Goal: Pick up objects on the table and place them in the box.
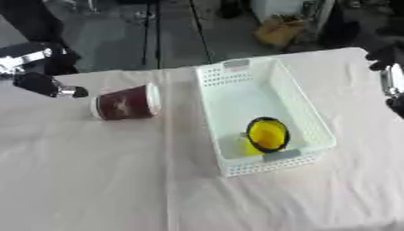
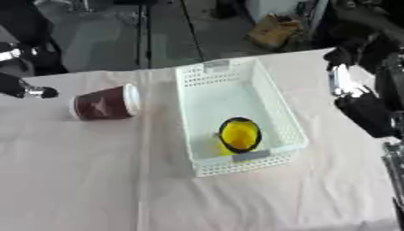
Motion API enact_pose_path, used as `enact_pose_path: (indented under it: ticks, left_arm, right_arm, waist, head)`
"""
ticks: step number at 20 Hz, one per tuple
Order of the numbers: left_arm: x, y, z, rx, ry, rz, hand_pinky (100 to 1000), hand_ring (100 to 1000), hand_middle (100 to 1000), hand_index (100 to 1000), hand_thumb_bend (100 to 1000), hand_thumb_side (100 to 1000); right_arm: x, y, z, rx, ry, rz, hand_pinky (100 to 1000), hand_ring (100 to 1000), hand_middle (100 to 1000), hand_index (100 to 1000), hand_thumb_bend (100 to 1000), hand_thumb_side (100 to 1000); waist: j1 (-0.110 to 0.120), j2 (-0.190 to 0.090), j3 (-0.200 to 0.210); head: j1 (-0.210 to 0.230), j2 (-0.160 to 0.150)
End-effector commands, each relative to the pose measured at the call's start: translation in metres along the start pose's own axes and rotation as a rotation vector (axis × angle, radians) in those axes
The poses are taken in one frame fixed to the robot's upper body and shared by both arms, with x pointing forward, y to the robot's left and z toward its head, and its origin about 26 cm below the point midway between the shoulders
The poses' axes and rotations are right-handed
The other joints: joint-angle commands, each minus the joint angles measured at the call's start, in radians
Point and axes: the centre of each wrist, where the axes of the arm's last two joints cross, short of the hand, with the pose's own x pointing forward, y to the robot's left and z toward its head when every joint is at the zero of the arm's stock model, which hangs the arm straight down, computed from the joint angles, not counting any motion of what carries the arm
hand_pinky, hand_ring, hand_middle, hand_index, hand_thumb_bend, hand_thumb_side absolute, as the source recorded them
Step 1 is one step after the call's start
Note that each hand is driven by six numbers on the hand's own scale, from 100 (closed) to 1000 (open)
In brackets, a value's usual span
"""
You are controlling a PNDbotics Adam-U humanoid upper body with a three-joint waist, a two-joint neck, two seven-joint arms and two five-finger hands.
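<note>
With fingers extended and released, left hand (image 1: 49, 85) hovering just left of dark red paper cup with white lid (image 1: 126, 103). Cup on its side on white tablecloth (image 1: 87, 180), long axis left-right, lid end toward white perforated plastic basket (image 1: 236, 74). Inside basket: yellow cup with black rim (image 1: 267, 134), mouth facing viewer. Right hand (image 2: 364, 108) beside basket; finger state cannot be told.

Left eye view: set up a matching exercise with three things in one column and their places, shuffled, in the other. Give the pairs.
Things:
1. dark red paper cup
2. yellow cup
3. left hand

Places:
A. at the view's left edge, beside the lying cup
B. on its side on the tablecloth, left of the white basket
C. inside the basket, at its near end

Pairs: 1-B, 2-C, 3-A
</note>
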Motion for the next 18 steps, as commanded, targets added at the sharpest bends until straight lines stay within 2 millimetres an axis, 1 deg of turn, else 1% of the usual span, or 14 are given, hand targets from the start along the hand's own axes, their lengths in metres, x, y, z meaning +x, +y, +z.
enact_pose_path:
  ticks: [1, 3, 7, 8, 10, 11, 12, 15, 17, 18]
  left_arm:
    - [-0.006, 0.016, -0.002, 0.058, 0.065, 0.004, 764, 823, 792, 898, 774, 492]
    - [-0.003, 0.016, -0.007, 0.089, 0.074, -0.007, 762, 822, 791, 898, 778, 495]
    - [-0.003, 0.009, -0.013, 0.127, 0.09, -0.055, 762, 822, 791, 898, 778, 495]
    - [0.001, 0.011, -0.015, 0.15, 0.076, -0.069, 746, 813, 783, 888, 822, 527]
    - [0.006, 0.018, -0.014, 0.208, 0.056, -0.104, 744, 809, 780, 886, 832, 519]
    - [0.008, 0.018, -0.013, 0.227, 0.05, -0.121, 744, 809, 780, 886, 832, 519]
    - [0.009, 0.017, -0.014, 0.24, 0.041, -0.139, 748, 810, 780, 887, 831, 518]
    - [0.01, 0.009, -0.018, 0.256, 0.017, -0.192, 763, 815, 782, 890, 828, 526]
    - [0.005, 0.001, -0.021, 0.252, 0.008, -0.22, 763, 816, 783, 891, 825, 524]
    - [0.003, -0.004, -0.022, 0.243, 0.006, -0.233, 780, 821, 786, 893, 816, 523]
  right_arm:
    - [0.009, -0.008, -0.009, 0.01, -0.055, 0.017, 572, 638, 778, 899, 100, 541]
    - [0.011, -0.008, -0.012, 0.012, -0.065, 0.015, 572, 638, 778, 899, 100, 542]
    - [0.012, -0.008, -0.013, 0.013, -0.069, 0.014, 572, 638, 778, 899, 100, 542]
    - [0.012, -0.009, -0.012, 0.014, -0.069, 0.016, 570, 636, 778, 899, 100, 552]
    - [0.015, -0.01, -0.016, 0.008, -0.088, 0.017, 569, 635, 777, 900, 100, 556]
    - [0.016, -0.011, -0.017, 0.006, -0.092, 0.016, 569, 635, 777, 900, 100, 515]
    - [0.017, -0.011, -0.018, 0.006, -0.096, 0.016, 568, 634, 777, 900, 100, 559]
    - [0.019, -0.012, -0.02, 0.005, -0.104, 0.015, 568, 634, 777, 900, 100, 564]
    - [0.019, -0.012, -0.02, 0.005, -0.106, 0.015, 567, 633, 777, 900, 100, 565]
    - [0.019, -0.012, -0.021, 0.005, -0.107, 0.015, 567, 633, 777, 900, 100, 568]
  waist:
    - [0.003, -0.005, -0.014]
    - [0.008, 0.008, -0.03]
    - [0.009, 0.013, -0.036]
    - [0.013, 0.024, -0.046]
    - [0.02, 0.052, -0.069]
    - [0.022, 0.059, -0.075]
    - [0.024, 0.067, -0.079]
    - [0.028, 0.082, -0.088]
    - [0.03, 0.088, -0.093]
    - [0.031, 0.092, -0.096]
  head:
    - [0.013, -0.026]
    - [0.019, -0.036]
    - [0.021, -0.041]
    - [0.019, -0.047]
    - [0.027, -0.068]
    - [0.029, -0.072]
    - [0.031, -0.077]
    - [0.033, -0.085]
    - [0.035, -0.089]
    - [0.036, -0.091]
